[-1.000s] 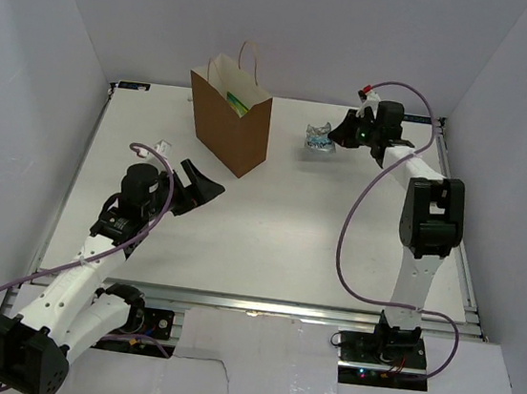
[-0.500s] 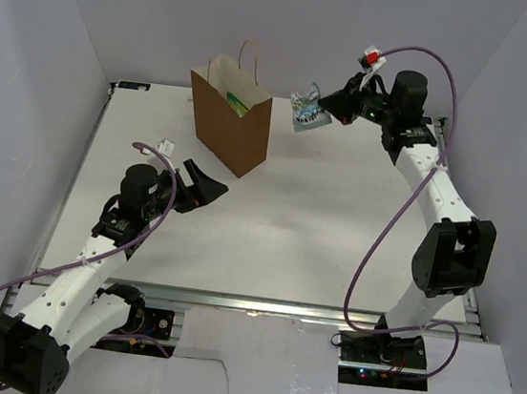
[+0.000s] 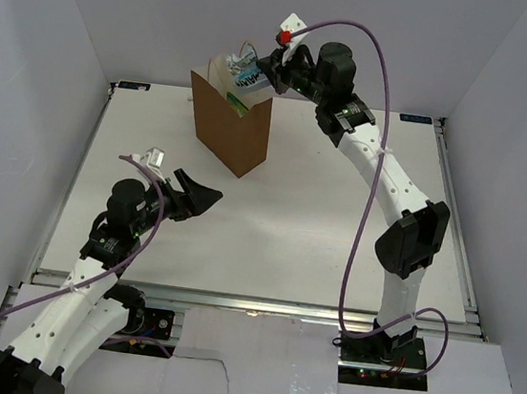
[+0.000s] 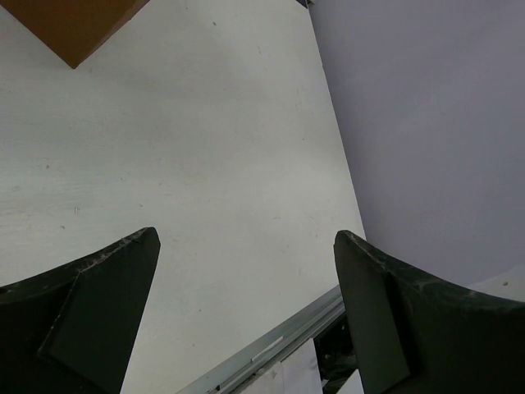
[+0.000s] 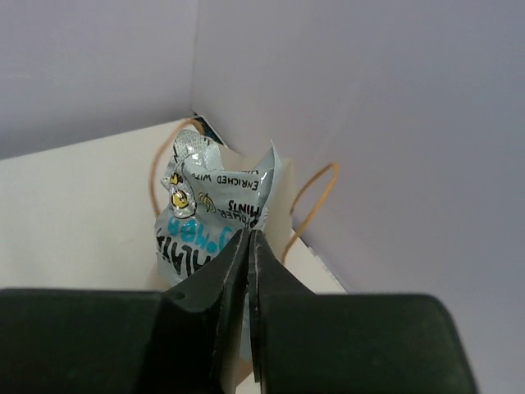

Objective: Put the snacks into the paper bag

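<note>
White tabletop [image 3: 318, 223] filled most of my overhead view. On it the brown kraft paper bag [image 3: 232, 136] stood upright near the far edge, left of the middle, with one corner turned toward the near edge. Its mouth was open and its twisted loop handles [image 3: 253, 58] stood up.

I had the right arm stretched far across toward that far edge. The right gripper [image 3: 265, 76] hung above the bag's mouth with its fingers pinched tight on the top seam of a grey-blue snack packet [image 3: 241, 72]. In the right wrist view the packet showed beyond the closed fingertips, between the two handles, above the rim rather than inside. The left gripper [image 3: 197, 190] hovered over the left half of the table, well apart from the bag. Its fingers were spread wide and held nothing, and the left wrist camera showed only bare surface and a corner of the bag between them.

Inside the bag, against the pale lining at the near side of the mouth, I could make out a yellow-green packet [image 3: 240, 106]. What lay deeper was hidden from me. I judged the job well advanced: at least one snack was already in and this one was poised for release. No other packet showed outside the bag in my views, so it seemed the last or close to it.
</note>
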{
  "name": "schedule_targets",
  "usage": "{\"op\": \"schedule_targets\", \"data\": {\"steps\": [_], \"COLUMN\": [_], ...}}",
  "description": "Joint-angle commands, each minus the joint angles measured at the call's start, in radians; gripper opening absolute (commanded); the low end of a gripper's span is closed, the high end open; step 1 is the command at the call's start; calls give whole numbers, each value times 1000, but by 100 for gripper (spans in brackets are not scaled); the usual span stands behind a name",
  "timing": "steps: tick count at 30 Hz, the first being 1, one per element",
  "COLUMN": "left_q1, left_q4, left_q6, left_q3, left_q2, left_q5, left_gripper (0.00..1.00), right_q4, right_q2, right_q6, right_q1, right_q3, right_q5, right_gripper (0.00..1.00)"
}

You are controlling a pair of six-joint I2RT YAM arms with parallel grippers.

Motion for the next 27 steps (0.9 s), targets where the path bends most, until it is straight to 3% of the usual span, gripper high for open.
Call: {"op": "schedule_targets", "data": {"steps": [1, 9, 12, 13, 16, 18, 21, 23, 27], "left_q1": [-1, -2, -3, -3, -2, -2, -1, -1, -1], "left_q4": [-38, -52, -52, -52, -51, -51, -61, -110, -169], "left_q6": [-17, -20, -9, -8, -6, 1, 35, 73, 156], "left_q3": [-22, -19, -7, -5, -10, -10, 3, 39, 90], "left_q2": [-69, -86, -71, -71, -79, -82, -82, -71, -62], "left_q5": [-27, -32, -28, -29, -32, -34, -34, -47, -72], "left_gripper": [98, 98, 98, 98, 98, 98, 98, 98, 98], "right_q4": [37, 165, 167, 161, 153, 124, 5, -84, -135], "right_q2": [34, 65, 59, 54, 25, -11, -73, -126, -358], "right_q6": [-103, -185, -185, -179, -166, -143, -65, 21, 75], "right_q1": [10, 72, 86, 87, 84, 74, 32, -17, -114], "right_q3": [53, -30, -50, -53, -67, -71, -74, -132, -422], "right_q5": [153, 282, 293, 296, 300, 297, 242, 164, 95], "right_gripper": [8, 8, 28, 45, 62, 67, 90, 90, 90]}}
